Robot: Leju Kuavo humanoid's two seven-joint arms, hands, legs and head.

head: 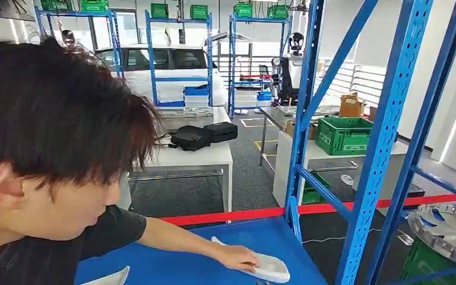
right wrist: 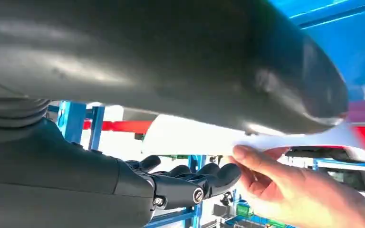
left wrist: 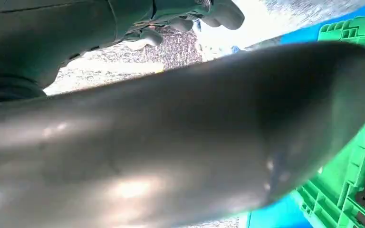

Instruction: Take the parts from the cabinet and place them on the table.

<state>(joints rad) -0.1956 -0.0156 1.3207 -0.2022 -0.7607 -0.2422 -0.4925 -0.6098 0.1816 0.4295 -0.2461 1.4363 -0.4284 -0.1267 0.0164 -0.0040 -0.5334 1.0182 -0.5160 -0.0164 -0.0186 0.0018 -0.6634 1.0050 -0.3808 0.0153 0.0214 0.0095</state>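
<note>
- Part [head: 271, 268]: white, lying on the blue shelf [head: 172, 261], under a person's hand [head: 237, 258].
- Right hand [right wrist: 190, 180]: beside the part, fingers curled, gripping nothing.
- Left hand [left wrist: 190, 19]: near a green crate [left wrist: 356, 156]; I cannot tell its state.

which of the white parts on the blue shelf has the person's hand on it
The white part nearer the blue upright: the person's hand rests on it. The other white part, at the picture's bottom edge, lies untouched.

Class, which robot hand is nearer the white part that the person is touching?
Right. The right hand lies just beside the white part; the left hand is over by a green crate instead.
</note>
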